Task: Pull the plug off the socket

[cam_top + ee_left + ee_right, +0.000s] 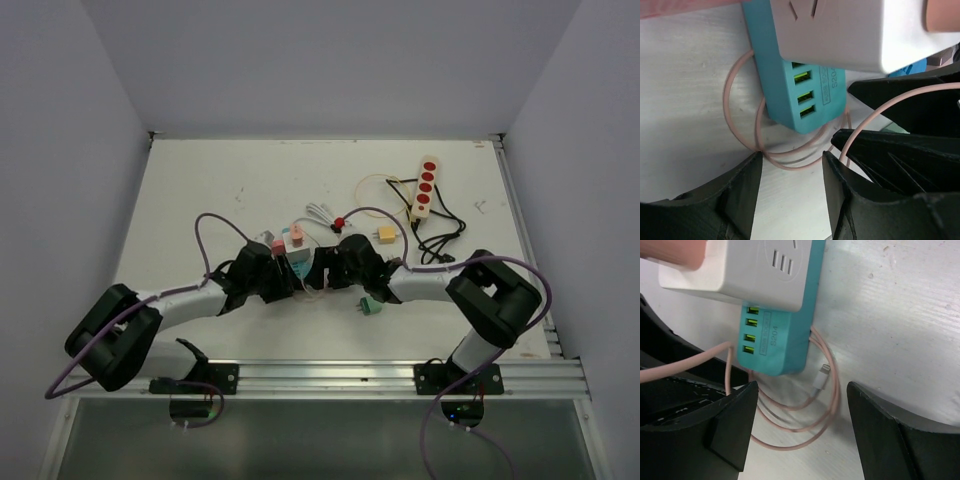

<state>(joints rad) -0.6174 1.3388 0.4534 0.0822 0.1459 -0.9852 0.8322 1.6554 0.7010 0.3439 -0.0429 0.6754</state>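
Right wrist: right gripper (pixel 800 386) spread, teal socket (pixel 775 347) just ahead, pink plug (pixel 675 252) at its far end; left gripper (pixel 792 155) spread.

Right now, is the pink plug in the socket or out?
In: the pink plug sits flush on the white socket, with no prongs showing.

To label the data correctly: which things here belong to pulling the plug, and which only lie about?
For the job: teal-and-white socket, pink plug, left gripper, right gripper.
Lying about: beige power strip, black cable, yellow adapter, green plug.
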